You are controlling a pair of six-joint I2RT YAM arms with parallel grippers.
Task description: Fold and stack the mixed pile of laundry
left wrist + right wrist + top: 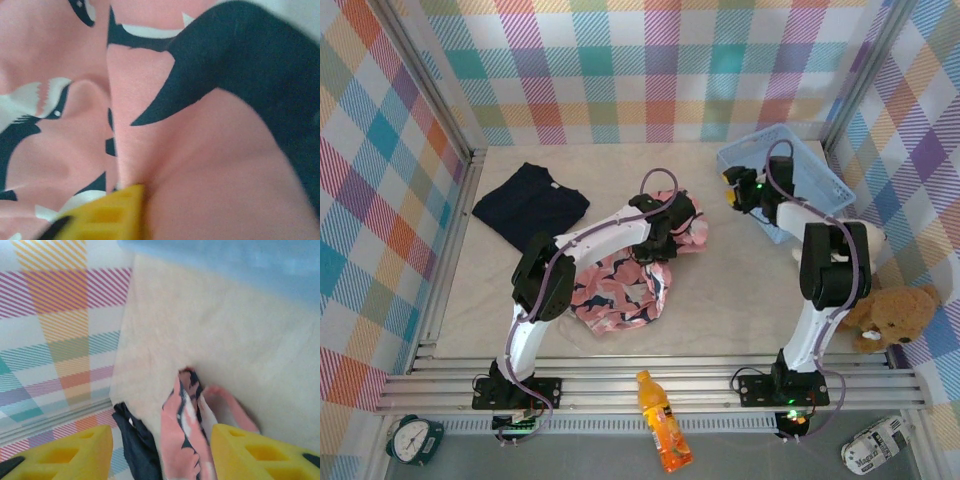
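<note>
Cloth work at mid-table: the pink garment printed with navy-and-white shapes (620, 290) lies rumpled on the pale table (740, 300), just beyond the two arm bases and not yet folded. The left gripper (670, 222) is down on the garment's edge at 1 o'clock, seemingly placed there to take a hem for a fold. Its wrist camera sits so close that one yellow fingertip (110, 215) shows against a crease, and whether the jaws are closed on the fabric cannot be told.

Farther back, at 10 o'clock from the pink garment and well apart from it, the plain dark navy garment lies flat in a folded bundle, likely the base of the stack.

At 2 o'clock, the right gripper (736, 185) passes beside the corner of the light blue plastic basket (810, 170). Its yellow fingers (265, 455) are spread with nothing between them, moving fast, clear of the work.
</note>
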